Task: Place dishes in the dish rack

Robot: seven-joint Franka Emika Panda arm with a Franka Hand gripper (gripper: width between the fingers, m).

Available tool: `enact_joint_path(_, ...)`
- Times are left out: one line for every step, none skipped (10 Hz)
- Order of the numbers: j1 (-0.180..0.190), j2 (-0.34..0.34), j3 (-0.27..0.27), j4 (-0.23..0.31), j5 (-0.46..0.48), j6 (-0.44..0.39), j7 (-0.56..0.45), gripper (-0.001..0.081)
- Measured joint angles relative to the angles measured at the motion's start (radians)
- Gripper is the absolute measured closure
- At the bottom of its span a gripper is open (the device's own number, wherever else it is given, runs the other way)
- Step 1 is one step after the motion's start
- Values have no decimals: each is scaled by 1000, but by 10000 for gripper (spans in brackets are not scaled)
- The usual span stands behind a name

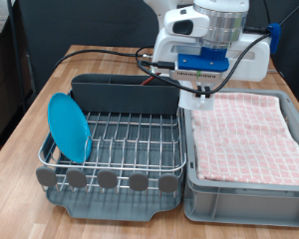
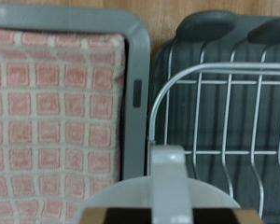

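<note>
Plate [image 1: 69, 126] stands in rack [image 1: 115, 179]; cup, spoon unseen; gripper [image 1: 202, 90] over bin [image 1: 244, 189] edge, jaw state indeterminate

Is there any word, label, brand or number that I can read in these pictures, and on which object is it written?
No text can be read in either view.
The blue panel on the robot hand shows no legible marks; it is too small and blurred.
The dish rack, the light-blue plate, the pink checked cloth and its grey bin carry no visible writing.
</note>
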Motion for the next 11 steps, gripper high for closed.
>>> enact_joint_path(-8, 32, -4, 41, 3, 5, -5, 735)
enact_joint_path(-16, 63, -4, 80, 8, 7, -15, 735)
enact_joint_path(-25, 93, -4, 118, 18, 7, -29, 735)
enact_joint_path(-31, 121, -4, 152, 31, 7, -43, 735)
enact_joint_path(-37, 148, -3, 185, 46, 5, -57, 735)
enact_joint_path(-43, 174, 1, 217, 58, -2, -69, 735)
enact_joint_path(-46, 199, 2, 248, 68, -14, -77, 735)
enact_joint_path(-48, 221, 3, 275, 79, -21, -82, 735)
enact_joint_path(-49, 239, 3, 297, 85, -29, -83, 735)
enact_joint_path(-50, 256, 3, 315, 89, -34, -83, 735)
enact_joint_path(-51, 270, 3, 328, 94, -34, -83, 735)
